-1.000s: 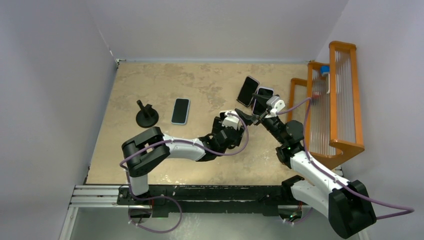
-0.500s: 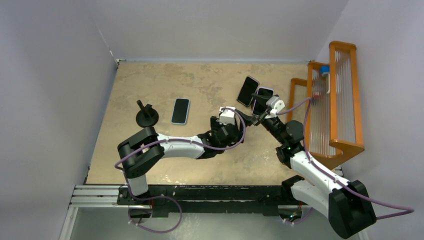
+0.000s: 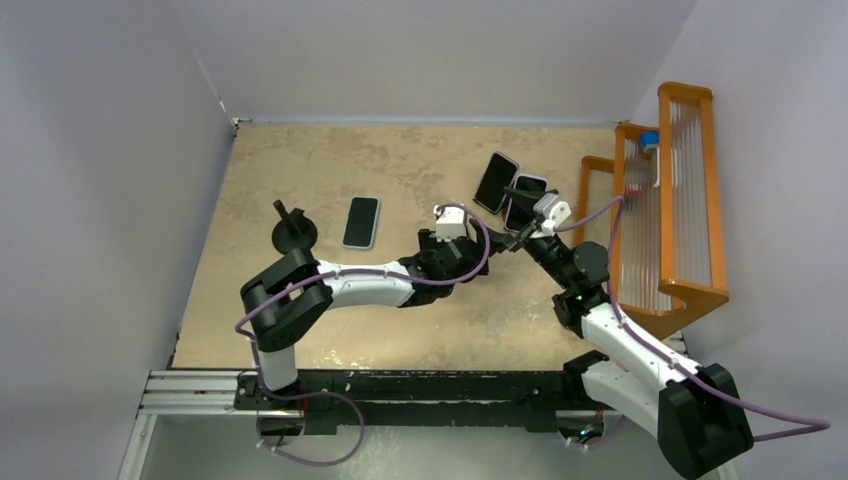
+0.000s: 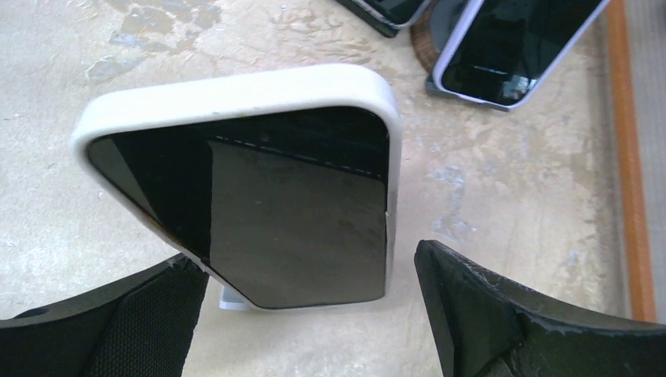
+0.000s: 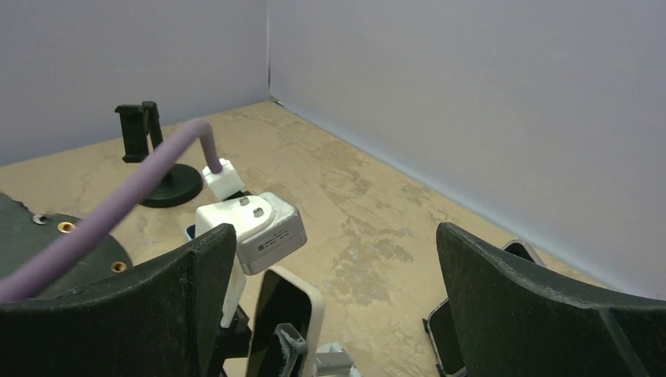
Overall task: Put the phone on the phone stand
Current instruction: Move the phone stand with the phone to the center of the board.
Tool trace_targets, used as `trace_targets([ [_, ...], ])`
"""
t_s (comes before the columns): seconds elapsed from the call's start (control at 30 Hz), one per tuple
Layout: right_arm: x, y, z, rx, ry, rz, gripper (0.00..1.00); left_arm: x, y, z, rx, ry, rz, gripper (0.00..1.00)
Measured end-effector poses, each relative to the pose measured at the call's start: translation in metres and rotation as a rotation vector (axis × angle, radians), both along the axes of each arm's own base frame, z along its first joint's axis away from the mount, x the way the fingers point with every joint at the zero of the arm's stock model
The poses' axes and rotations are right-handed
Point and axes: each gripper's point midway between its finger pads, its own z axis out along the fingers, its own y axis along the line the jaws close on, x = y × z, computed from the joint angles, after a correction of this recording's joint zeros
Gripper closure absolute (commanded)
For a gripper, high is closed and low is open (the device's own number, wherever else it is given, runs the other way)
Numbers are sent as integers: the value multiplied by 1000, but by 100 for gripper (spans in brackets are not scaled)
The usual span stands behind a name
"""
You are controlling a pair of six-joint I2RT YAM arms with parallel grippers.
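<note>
A phone in a white case [image 4: 267,204] stands upright on a small pale stand [image 4: 229,299] at the table's middle right. My left gripper [image 4: 306,259] is open around its lower end. The left finger sits against the phone's corner and the right finger is apart from it. In the right wrist view the phone [image 5: 289,314] shows at a slant with the stand [image 5: 331,363] below it. My right gripper [image 5: 338,236] is open and empty, just right of it. In the top view both grippers, left [image 3: 483,240] and right [image 3: 515,237], meet there and hide the phone.
Two other phones [image 3: 495,182] [image 3: 522,200] lean on stands just beyond the grippers. A blue-cased phone [image 3: 361,221] lies flat further left, beside an empty black stand [image 3: 293,232]. An orange rack [image 3: 665,200] runs along the right edge.
My left wrist has swung toward the far side and the left arm has straightened, the gripper staying by the phone. The right arm has not moved.
</note>
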Motion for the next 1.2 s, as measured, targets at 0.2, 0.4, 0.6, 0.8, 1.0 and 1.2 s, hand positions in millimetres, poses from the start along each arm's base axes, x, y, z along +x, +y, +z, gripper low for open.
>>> trace_targets([
  [0.2, 0, 0, 0, -1, 0, 2, 1, 7, 11, -17, 39, 31, 28, 18],
  [0.4, 0, 0, 0, -1, 0, 3, 1, 8, 9, -15, 36, 25, 23, 37],
  [0.6, -1, 1, 0, -2, -1, 5, 1, 9, 9, -14, 66, 7, -4, 43],
  [0.8, -1, 1, 0, -2, -1, 6, 1, 9, 9, -12, 105, -10, -38, 41],
  [1.0, -1, 1, -1, -3, 0, 9, 1, 8, 10, -5, 128, -28, -70, 39],
  [1.2, -2, 3, -1, -7, -1, 20, 1, 11, 7, 8, 154, -74, -113, 37],
])
